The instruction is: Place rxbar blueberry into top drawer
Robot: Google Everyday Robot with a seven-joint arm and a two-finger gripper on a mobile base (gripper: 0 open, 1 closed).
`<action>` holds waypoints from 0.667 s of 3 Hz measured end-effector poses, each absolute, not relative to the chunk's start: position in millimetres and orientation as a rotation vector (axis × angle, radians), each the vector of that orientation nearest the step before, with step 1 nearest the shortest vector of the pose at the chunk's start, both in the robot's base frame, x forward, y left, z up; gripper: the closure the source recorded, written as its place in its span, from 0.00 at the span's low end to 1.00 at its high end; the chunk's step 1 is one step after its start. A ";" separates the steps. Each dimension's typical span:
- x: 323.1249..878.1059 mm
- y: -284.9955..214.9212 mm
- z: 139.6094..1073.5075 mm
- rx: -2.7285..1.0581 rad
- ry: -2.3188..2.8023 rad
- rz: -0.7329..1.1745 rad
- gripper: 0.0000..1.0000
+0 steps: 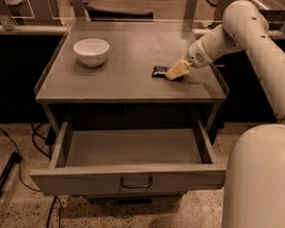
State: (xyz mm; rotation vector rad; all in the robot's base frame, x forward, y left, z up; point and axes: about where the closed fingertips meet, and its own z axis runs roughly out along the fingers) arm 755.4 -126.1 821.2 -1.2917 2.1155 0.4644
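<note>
The rxbar blueberry, a small dark flat bar, lies on the grey table top right of centre. My gripper is down on the bar's right end, its pale fingers covering that part of it. The arm reaches in from the upper right. The top drawer below the table top is pulled wide open and is empty inside; its front panel carries a small curved metal handle.
A white bowl stands on the table top at the back left. Raised rims run along the table's left and right sides. Cables lie on the floor at the left. The robot's pale body fills the lower right.
</note>
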 end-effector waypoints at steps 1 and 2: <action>755.3 -126.0 823.1 -1.292 2.116 0.464 1.00; 746.5 -111.7 846.7 -1.323 2.132 0.445 1.00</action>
